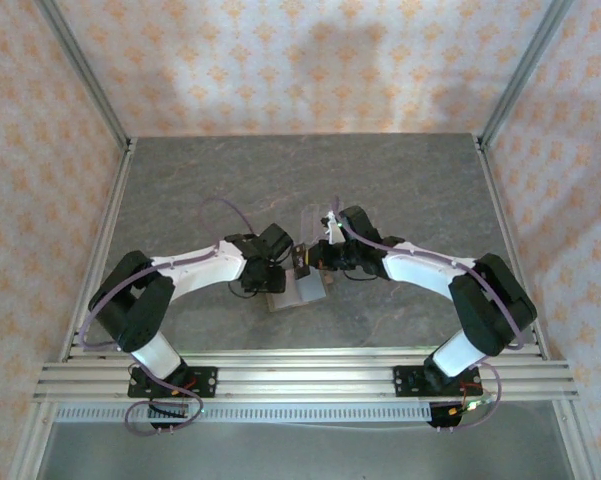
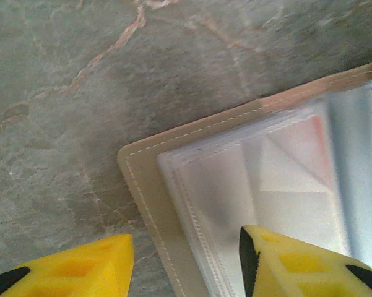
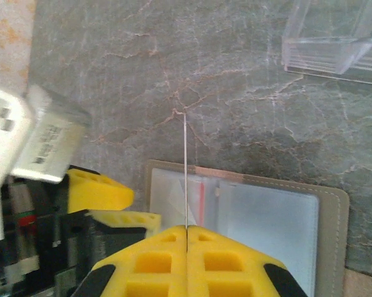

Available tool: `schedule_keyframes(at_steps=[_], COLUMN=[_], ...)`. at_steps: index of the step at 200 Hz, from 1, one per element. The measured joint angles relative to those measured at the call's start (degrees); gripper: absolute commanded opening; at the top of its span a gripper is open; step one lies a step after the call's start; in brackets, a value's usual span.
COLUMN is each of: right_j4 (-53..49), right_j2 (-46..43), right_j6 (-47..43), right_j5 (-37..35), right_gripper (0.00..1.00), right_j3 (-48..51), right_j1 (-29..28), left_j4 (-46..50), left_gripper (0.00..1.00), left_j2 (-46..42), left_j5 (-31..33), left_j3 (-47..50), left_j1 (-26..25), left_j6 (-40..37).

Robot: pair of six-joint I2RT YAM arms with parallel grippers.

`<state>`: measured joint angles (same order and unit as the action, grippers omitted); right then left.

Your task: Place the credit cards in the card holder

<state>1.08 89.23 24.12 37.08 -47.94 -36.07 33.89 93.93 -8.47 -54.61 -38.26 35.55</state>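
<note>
Seen from above, the flat olive-brown wallet (image 1: 305, 292) is laid open under the left gripper (image 1: 272, 280) and right gripper (image 1: 305, 263). Left wrist: its corner is found between spread fingers (image 2: 297, 266). Right wrist: a thin card (image 3: 185, 167), seen edge-on, is pinched by shut fingers (image 3: 155, 260).

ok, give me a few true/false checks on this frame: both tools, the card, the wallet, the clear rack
1. The flat olive-brown wallet lies open on the grey marbled table. True.
2. The right tool is shut on a thin card seen edge-on. True.
3. The left tool is shut. False: its fingers stand apart, one over the table, one over the wallet's corner.
4. The clear plastic rack sits on the wallet. False: it stands apart on the table.
</note>
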Motion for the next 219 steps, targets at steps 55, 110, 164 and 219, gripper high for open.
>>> schedule_keyframes(at_steps=[55,110,164,219], right_j4=[6.60,12.11,15.61,16.22], right_j2=[3.37,6.69,7.43,7.48], right_j6=[1.16,2.95,4.00,4.00], right_j5=[1.33,1.57,1.51,1.36], right_gripper=[0.00,0.00,0.00,0.00], right_j3=[1.77,3.45,4.90,5.46], right_j1=[0.00,0.00,0.00,0.00], left_j4=[-1.53,-2.97,-3.93,-4.15], left_gripper=[0.39,0.37,0.37,0.37], left_j2=[-0.13,-0.57,-1.01,-1.11], left_j5=[0.61,0.66,0.57,0.55], left_j3=[1.25,2.21,2.91,3.04], left_j1=[-0.07,-0.28,-0.28,-0.28], left_j6=[0.92,1.70,2.10,2.10])
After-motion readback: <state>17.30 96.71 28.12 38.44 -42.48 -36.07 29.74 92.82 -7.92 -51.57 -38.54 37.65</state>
